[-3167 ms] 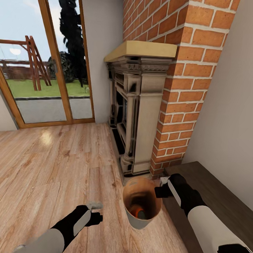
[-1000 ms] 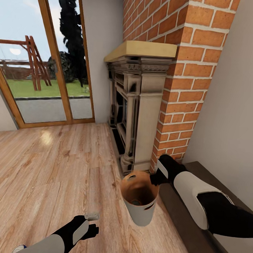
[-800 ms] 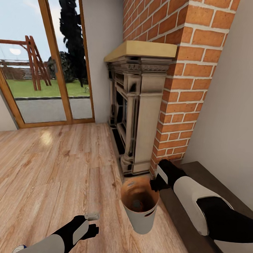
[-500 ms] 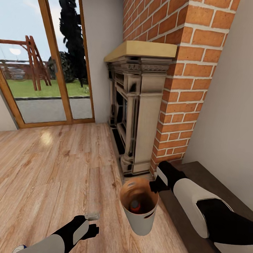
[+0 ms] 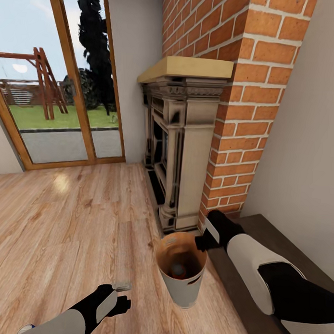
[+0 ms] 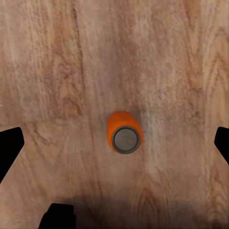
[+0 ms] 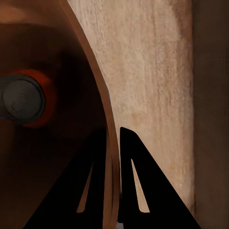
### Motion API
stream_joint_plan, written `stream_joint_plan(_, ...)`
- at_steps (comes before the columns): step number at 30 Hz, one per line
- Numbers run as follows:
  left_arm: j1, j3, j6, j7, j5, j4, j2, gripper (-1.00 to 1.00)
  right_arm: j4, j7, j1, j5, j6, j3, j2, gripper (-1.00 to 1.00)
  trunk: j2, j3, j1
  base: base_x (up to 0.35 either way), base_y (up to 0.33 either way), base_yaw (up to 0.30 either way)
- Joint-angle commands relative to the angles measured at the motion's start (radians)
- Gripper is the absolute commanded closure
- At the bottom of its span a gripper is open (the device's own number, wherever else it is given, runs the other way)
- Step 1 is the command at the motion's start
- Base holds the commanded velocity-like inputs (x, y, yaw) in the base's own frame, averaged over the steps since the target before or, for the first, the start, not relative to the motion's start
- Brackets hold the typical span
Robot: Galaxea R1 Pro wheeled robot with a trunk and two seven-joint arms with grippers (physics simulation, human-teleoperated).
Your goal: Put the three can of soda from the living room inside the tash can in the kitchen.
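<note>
While the right gripper (image 7: 111,191) pinches the rim of the trash can (image 5: 182,288), held off the floor with one orange soda can (image 5: 177,270) inside, the left gripper (image 6: 114,148) hangs spread above another orange can (image 6: 125,133) standing on the wood floor (image 5: 64,221); next, I judge, lower and close on it

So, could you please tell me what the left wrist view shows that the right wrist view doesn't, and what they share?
Left wrist view: an orange can standing upright on the bare wood floor, with the left gripper open wide around it.

Right wrist view: the right gripper pinching the trash can's rim, with another orange can inside.

Both: wood plank floor and an orange, silver-topped can.
</note>
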Motion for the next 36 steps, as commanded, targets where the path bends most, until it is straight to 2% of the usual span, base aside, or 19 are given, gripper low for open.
stream_joint_plan(1,0.000,0.000,0.001,-0.001,0.000,0.000,0.000,-1.00,-0.018,0.005,0.000,-0.024,0.000,-0.006,0.005,1.00,0.007,0.003,-0.004,0.000,0.000,0.000)
stream_joint_plan(13,0.000,-0.001,0.005,-0.004,-0.001,0.001,-0.002,-1.00,-0.064,-0.001,-0.005,-0.027,0.000,-0.005,0.043,1.00,0.091,0.041,-0.050,0.000,0.000,0.000)
stream_joint_plan(20,0.000,0.000,0.004,-0.004,0.000,0.002,-0.002,-1.00,-0.057,-0.002,-0.007,-0.027,0.000,-0.006,0.048,1.00,0.140,0.063,-0.077,0.000,0.000,0.000)
stream_joint_plan(34,0.000,-0.001,-0.010,-0.001,-0.001,-0.006,-0.002,-1.00,-0.052,-0.002,-0.006,-0.027,0.000,-0.009,0.041,1.00,0.140,0.063,-0.077,0.000,0.000,0.000)
stream_joint_plan(36,0.000,-0.001,-0.011,0.000,0.000,-0.007,-0.002,-1.00,-0.052,-0.002,-0.006,-0.026,0.000,-0.009,0.040,1.00,0.126,0.056,-0.069,0.000,0.000,0.000)
